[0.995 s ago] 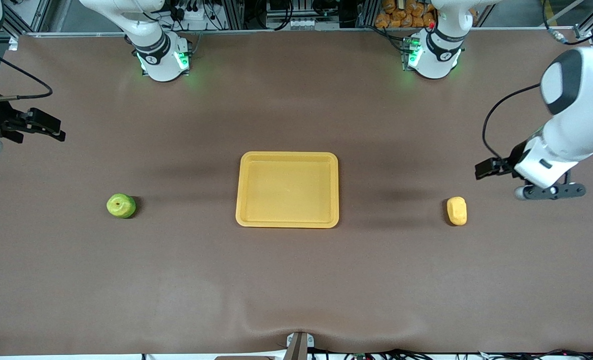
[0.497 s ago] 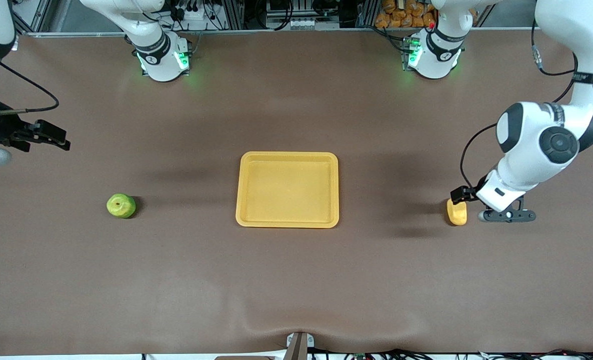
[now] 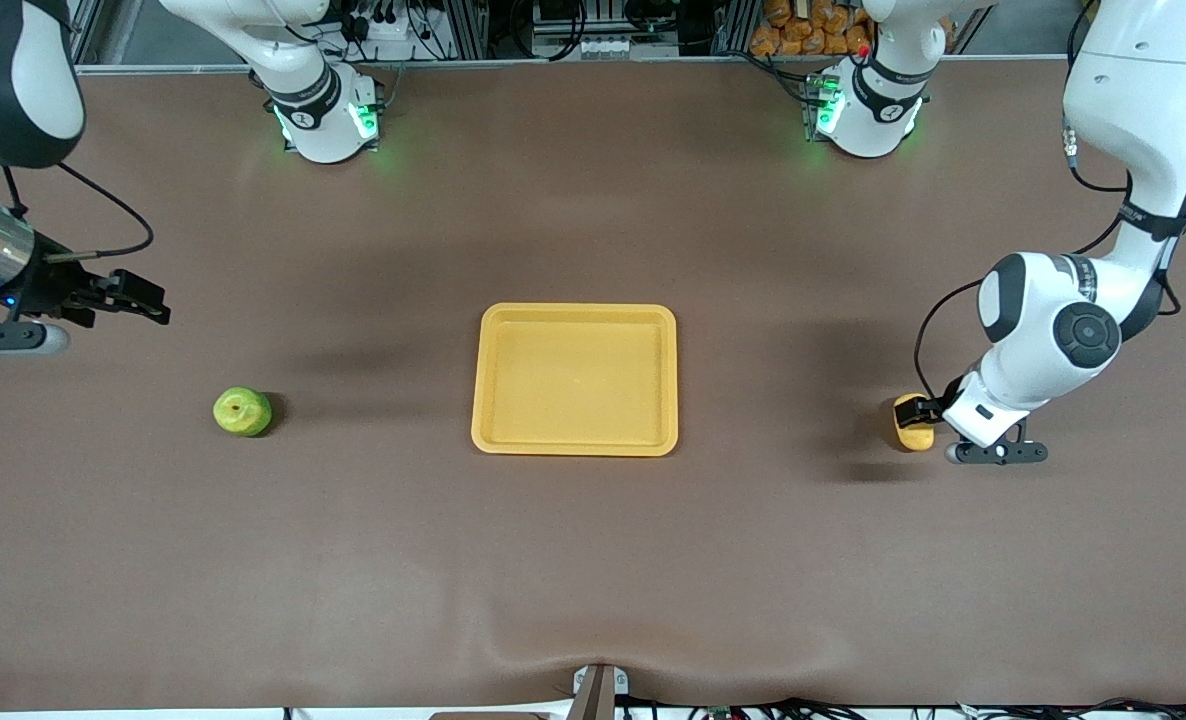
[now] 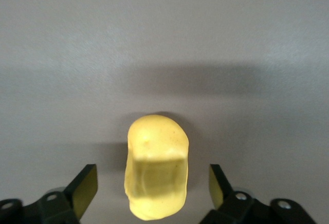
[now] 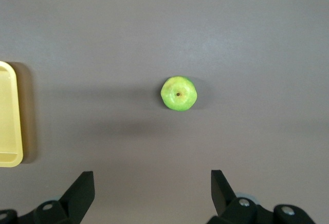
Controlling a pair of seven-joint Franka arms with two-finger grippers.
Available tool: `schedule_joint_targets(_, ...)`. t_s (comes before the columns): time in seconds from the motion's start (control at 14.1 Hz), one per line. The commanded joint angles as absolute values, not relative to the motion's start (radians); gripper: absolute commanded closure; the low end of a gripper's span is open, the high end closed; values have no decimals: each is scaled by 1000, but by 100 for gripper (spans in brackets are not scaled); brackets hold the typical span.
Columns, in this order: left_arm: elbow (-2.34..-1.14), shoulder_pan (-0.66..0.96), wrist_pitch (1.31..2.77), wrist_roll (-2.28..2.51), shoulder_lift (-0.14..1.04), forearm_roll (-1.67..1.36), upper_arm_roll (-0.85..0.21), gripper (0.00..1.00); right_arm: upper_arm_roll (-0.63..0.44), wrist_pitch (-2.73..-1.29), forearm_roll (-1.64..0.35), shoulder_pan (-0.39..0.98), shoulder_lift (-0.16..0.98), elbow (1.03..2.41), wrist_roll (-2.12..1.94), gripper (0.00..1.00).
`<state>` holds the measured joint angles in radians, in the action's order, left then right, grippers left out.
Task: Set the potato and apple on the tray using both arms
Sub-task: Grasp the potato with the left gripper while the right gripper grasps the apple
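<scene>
Left gripper [image 4: 153, 193]: low at the table, fingers [image 4: 85, 188] spread to either side of the potato [image 4: 156, 172] with a gap showing at each flank; not yet closed on it, nothing held. Potato: pale yellow, oblong, lying on the brown table [image 3: 593, 560] toward the left arm's end, well apart from the tray [image 3: 574, 444]. Handling, by judgement: light, firm, smooth and somewhat slippery skin, rounded so it may roll or squirt out of a pinch near either tip; best taken across its narrow middle, where the fingers now stand. Right gripper [image 3: 138, 297]: up in the air over bare table at the right arm's end, jaws wide apart, empty. Apple [image 3: 243, 411]: round, bright green, stem dimple upward, resting on the table near that gripper's end, well apart from the tray. Handling, by judgement: light, stiff, glossy; a grip across its widest girth from above should centre it. Tray: yellow-orange, low-rimmed, mid-table between the two items, holding neither. Both placements are still to be made.
</scene>
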<state>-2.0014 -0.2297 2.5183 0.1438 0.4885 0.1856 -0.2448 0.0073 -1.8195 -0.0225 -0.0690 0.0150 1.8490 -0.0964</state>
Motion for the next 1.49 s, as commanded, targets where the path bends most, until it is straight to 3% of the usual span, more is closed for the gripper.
schedule_joint_targets(0.0,-1994,-232,2525,172,499,210,-252,9,20,-1859,-23,-83,44,1861,-132,0)
schedule_joint_targets(0.43,-1993,-233,2525,173,520,210,-252,35,21,-1771,-23,-81,184,1743,-202,0)
schedule_joint_targets(0.64,-1993,-233,2525,173,522,210,-252,72,21,-1767,-23,-83,231,1708,-210,0)
schedule_joint_targets(0.71,-1993,-232,2525,173,522,210,-252,89,21,-1752,-23,-81,291,1639,-228,0)
schedule_joint_targets(0.78,-1991,-232,2523,172,520,210,-252,100,21,-1720,-23,-75,339,1581,-248,0)
schedule_joint_targets(1.21,-1987,-192,2439,158,450,212,-287,100,25,-1716,-81,-67,431,1554,-256,0)
schedule_joint_targets(1.42,-1954,-179,2410,173,440,210,-354,100,23,-1849,-179,-97,454,1641,-323,0)
